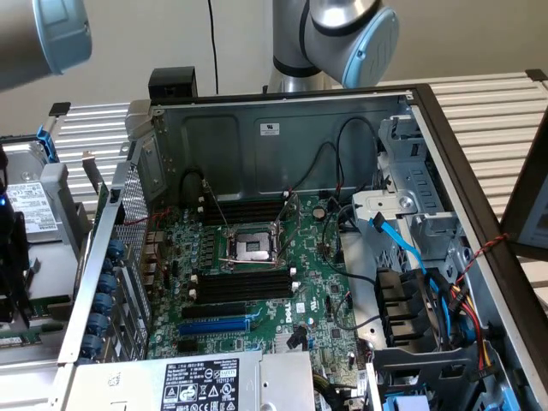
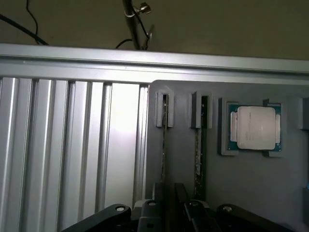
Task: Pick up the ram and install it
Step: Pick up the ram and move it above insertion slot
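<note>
A: Ram [image 2: 164, 145] location?
B: On edge in a slot of the grey tray [image 2: 183, 169], just ahead of the end effector [image 2: 174, 205], long axis running straight away from it. Second stick [image 2: 198, 145] parallel in the next slot.
A: End effector state?
B: Cannot tell whether spread or pressed together.
A: Other pockets?
B: Processor [image 2: 253, 128] seated in the square pocket beside the sticks; tray resting on slatted surface [image 2: 72, 154].

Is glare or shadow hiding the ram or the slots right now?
Wrist view: glare whitens the aluminium slats, not the grey holder, where the ram stands edge-on in dim, even light. Exterior view: the black slots sit in soft shade, no glare.
</note>
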Motion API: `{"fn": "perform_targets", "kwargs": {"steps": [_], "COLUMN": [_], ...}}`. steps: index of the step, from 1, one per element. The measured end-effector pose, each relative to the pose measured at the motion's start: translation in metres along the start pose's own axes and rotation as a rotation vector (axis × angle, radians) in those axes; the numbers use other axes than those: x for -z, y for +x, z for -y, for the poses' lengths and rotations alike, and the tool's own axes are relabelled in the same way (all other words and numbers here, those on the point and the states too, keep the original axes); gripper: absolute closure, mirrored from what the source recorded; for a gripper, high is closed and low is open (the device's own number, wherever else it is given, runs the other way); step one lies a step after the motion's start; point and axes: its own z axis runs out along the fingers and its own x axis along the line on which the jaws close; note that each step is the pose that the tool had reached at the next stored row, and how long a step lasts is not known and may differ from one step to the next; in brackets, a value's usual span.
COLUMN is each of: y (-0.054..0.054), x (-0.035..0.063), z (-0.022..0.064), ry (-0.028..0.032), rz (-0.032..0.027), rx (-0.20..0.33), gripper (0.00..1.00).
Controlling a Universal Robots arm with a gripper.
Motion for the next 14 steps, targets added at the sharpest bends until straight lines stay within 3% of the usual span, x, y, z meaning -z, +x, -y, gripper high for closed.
{"fn": "perform_targets", "kwargs": {"steps": [5, 14], "y": [0.0000, 0.0000], "x": [-0.0064, -0.0108], "z": [-0.0006, -0.0005], "ry": [0.0052, 0.0053], "rz": [0.0001, -0.0003], "rx": [0.000, 0.000], "gripper": [0.76, 0.76]}}
